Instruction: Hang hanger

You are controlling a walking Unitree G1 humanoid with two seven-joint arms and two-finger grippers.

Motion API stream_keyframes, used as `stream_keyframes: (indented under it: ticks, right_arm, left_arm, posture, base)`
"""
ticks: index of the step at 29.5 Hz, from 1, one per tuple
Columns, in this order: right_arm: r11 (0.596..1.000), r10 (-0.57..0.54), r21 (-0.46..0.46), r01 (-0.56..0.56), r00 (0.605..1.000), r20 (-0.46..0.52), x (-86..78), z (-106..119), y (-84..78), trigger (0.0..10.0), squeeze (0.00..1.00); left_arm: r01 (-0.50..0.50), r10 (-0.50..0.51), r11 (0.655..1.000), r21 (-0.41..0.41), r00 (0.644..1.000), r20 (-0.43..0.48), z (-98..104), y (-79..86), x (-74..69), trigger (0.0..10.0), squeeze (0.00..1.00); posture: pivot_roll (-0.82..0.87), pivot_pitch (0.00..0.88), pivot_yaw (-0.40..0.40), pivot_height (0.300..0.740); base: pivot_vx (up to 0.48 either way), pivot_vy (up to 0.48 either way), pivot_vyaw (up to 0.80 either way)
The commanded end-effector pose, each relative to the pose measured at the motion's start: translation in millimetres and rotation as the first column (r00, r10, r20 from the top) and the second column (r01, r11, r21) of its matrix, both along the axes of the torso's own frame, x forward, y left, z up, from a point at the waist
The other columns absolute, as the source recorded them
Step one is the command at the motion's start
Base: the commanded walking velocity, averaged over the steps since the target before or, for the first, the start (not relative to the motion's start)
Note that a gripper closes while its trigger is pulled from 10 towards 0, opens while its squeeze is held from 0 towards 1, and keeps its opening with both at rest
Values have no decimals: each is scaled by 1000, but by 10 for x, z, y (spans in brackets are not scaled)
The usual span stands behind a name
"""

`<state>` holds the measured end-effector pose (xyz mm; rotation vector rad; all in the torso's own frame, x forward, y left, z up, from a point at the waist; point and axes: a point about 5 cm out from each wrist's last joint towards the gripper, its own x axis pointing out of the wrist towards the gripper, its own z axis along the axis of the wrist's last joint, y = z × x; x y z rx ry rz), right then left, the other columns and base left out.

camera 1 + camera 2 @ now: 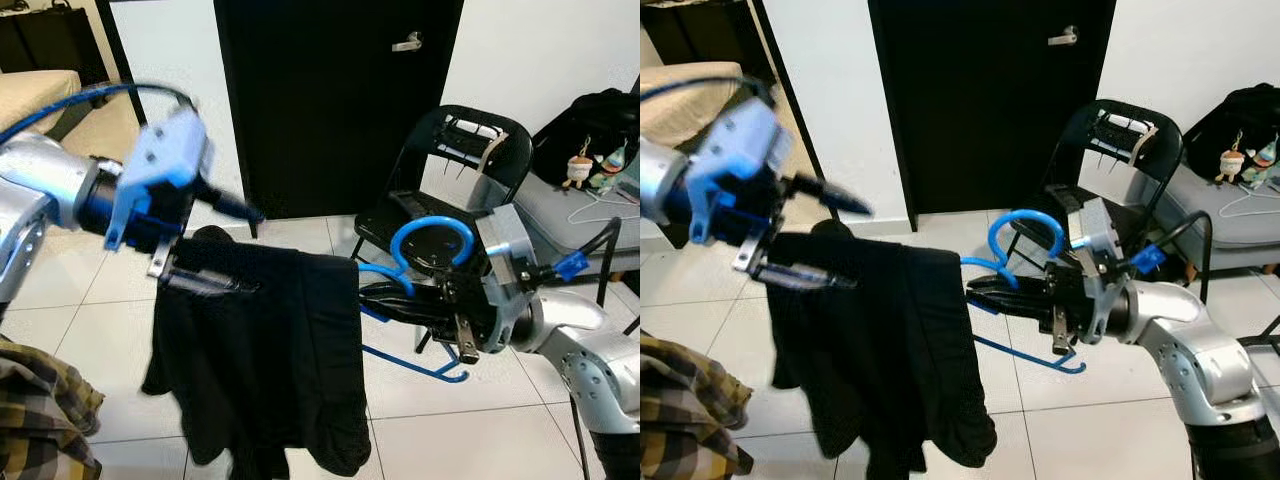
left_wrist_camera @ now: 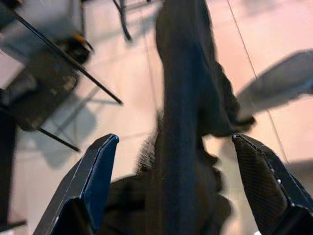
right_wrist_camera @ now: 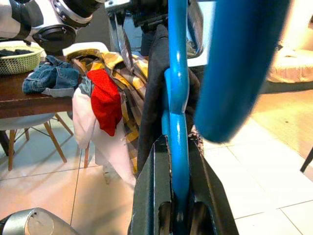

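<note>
Head views, hanger (image 1: 425,262): blue, its hook curling up before the black folding chair (image 1: 455,175), clamped in the right gripper (image 1: 985,292).
Head views, garment (image 1: 265,355): black, draped from the hanger, hanging left of the chair above the tiled floor (image 1: 470,420).
Head views, left gripper (image 1: 205,245): at the garment's upper corner, farthest from the chair.
Left wrist view, fingers (image 2: 95,178): spread wide, the garment between them.
Right wrist view, fingers (image 3: 154,196): closed tight on the hanger's blue bar.
</note>
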<state>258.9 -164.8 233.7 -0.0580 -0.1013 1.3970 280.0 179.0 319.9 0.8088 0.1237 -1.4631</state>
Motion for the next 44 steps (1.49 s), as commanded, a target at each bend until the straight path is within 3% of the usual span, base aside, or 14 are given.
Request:
stream_keyframes:
  ticks: [1, 2, 3, 4, 30, 31, 38, 41, 43, 44]
  right_arm:
    - [996, 71, 52, -76, 993, 99, -60, 192, 87, 10000, 0]
    - [996, 71, 53, -76, 992, 100, -60, 194, 88, 10000, 0]
    - [996, 71, 53, -76, 992, 100, -60, 194, 88, 10000, 0]
    - [996, 71, 54, -77, 992, 102, -64, 199, 98, 10000, 0]
    - [999, 41, 31, -44, 995, 94, -25, 170, 191, 10000, 0]
    - [998, 20, 60, -25, 996, 85, 5, 192, 199, 10000, 1000]
    - [991, -76, 116, 67, 994, 72, 120, 206, 166, 10000, 1000]
    - [963, -234, 150, 223, 970, 61, 237, 182, -35, 10000, 1000]
    - [963, -234, 150, 223, 970, 61, 237, 182, -35, 10000, 1000]
    - [940, -309, 165, 298, 950, 48, 257, 154, -178, 10000, 1000]
  left_arm:
    - [-22, 25, 998, 57, 998, -49, -98, 49, 16, 10000, 0]
    - [-20, 24, 997, 69, 998, -61, -115, 52, 19, 9020, 0]
    - [-20, 24, 997, 69, 998, -61, -115, 52, 19, 9020, 0]
    - [-21, 26, 997, 78, 998, -65, -135, 47, 35, 0, 0]
    - [22, -20, 999, 33, 999, -49, -142, -5, 81, 0, 0]
    - [7, -7, 1000, 14, 999, -32, -126, 6, 102, 0, 0]
    - [-50, 52, 997, -62, 998, 23, -66, 52, 187, 0, 0]
    - [-116, 124, 984, -132, 991, 53, -30, 132, 267, 0, 0]
    - [-116, 124, 984, -132, 991, 53, -30, 132, 267, 0, 0]
    - [-142, 152, 978, -153, 987, 54, -34, 175, 288, 0, 0]
  posture:
    - [3, 0, 26, 740]
    - [3, 0, 26, 740]
    - [3, 0, 26, 740]
    - [2, 0, 28, 740]
    - [-5, 0, 19, 740]
    - [-4, 0, 13, 740]
    - [-2, 0, 8, 740]
    - [-5, 0, 12, 740]
    - [-5, 0, 12, 740]
    - [-9, 0, 19, 740]
  base:
    - [0, 0, 0]
    - [0, 0, 0]
    - [0, 0, 0]
    - [0, 0, 0]
    - [0, 0, 0]
    - [0, 0, 0]
    - [0, 0, 0]
    - [0, 0, 0]
    - [0, 0, 0]
    - [0, 0, 0]
